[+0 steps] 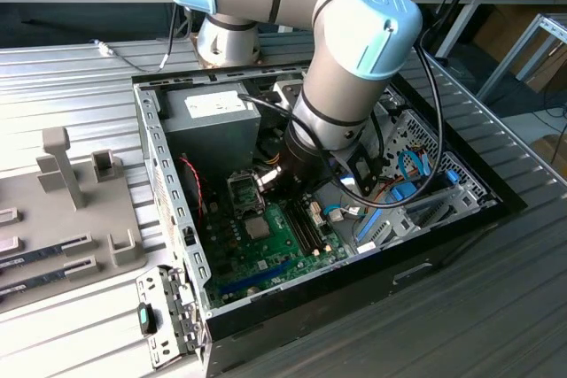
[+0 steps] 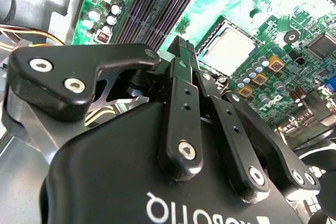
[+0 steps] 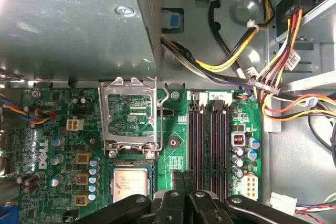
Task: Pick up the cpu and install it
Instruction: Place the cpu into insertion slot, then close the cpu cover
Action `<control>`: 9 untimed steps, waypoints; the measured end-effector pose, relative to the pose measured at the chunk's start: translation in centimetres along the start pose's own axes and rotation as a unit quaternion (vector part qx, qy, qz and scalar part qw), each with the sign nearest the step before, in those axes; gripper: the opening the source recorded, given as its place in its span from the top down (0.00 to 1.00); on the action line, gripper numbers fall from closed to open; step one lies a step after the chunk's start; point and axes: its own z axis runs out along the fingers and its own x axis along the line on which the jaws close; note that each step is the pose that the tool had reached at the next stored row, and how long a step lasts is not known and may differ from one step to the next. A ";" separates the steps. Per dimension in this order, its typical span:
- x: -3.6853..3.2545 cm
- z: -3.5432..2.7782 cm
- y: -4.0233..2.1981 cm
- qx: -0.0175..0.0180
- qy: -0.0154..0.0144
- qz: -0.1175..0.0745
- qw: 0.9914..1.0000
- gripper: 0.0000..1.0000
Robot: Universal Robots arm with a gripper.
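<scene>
The gripper [image 3: 183, 178] is hovering just above the motherboard [image 3: 178, 145] with fingers pressed together, holding nothing. The cpu [image 3: 129, 183] is sitting in its socket beneath the raised frame [image 3: 129, 109], its near edge hiding behind the gripper's linkage.

Silvery square cpu [image 3: 129, 183] flat in socket

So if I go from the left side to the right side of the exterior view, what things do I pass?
Grey holder tray → grey power supply box → black memory slots → blue cables. The robot arm hangs across the middle, so it is left out.
</scene>
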 end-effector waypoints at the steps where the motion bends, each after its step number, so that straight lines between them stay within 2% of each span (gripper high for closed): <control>1: 0.00 -0.01 0.00 0.000 0.000 0.000 1.000 0.89; 6: -0.01 -0.02 0.00 0.000 0.000 0.000 1.000 0.89; 8: -0.01 -0.03 0.03 -0.001 0.000 0.000 1.000 0.89; 9: -0.03 0.00 0.19 -0.013 0.000 0.000 1.000 0.89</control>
